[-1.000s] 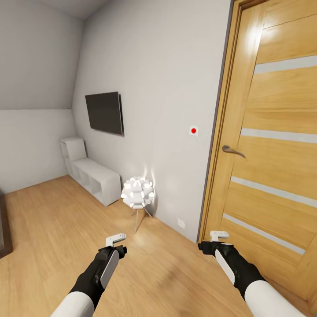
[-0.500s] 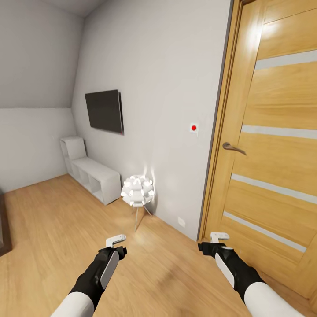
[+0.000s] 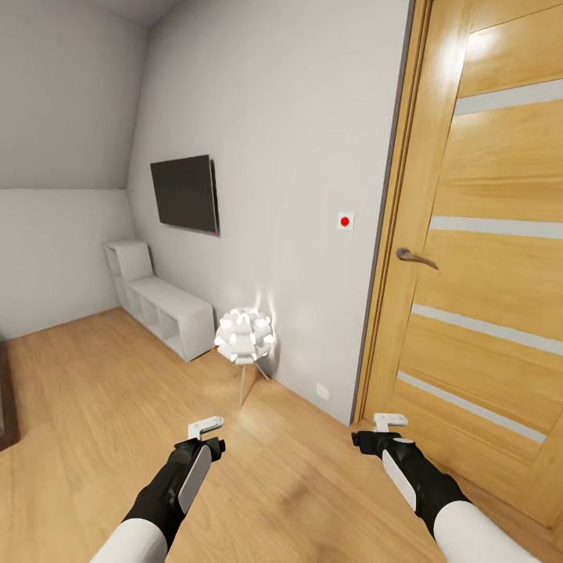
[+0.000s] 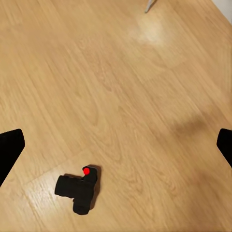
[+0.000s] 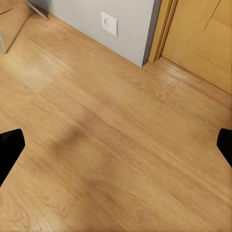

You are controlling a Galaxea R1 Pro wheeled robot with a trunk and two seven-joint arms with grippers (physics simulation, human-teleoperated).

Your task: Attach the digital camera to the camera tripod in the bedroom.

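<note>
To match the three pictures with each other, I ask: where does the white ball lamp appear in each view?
Head view: the lamp stands by the grey wall, between the white shelf and the door.
Left wrist view: one lamp leg at the picture's upper edge, far from the black camera.
Right wrist view: thin legs in the picture's upper left corner, near the wall socket.
Shared landmark: the wood floor.

Open wood floor (image 3: pixel 94 407) spreads ahead and leftward, free for passage. The closed wooden door (image 3: pixel 485 274) blocks the right. Against the grey wall (image 3: pixel 297 195) stand the white ball-cluster lamp (image 3: pixel 245 338) and low white shelf (image 3: pixel 160 309). The digital camera (image 4: pixel 79 188) lies on the floor below the left pincer (image 3: pixel 206 427).
</note>
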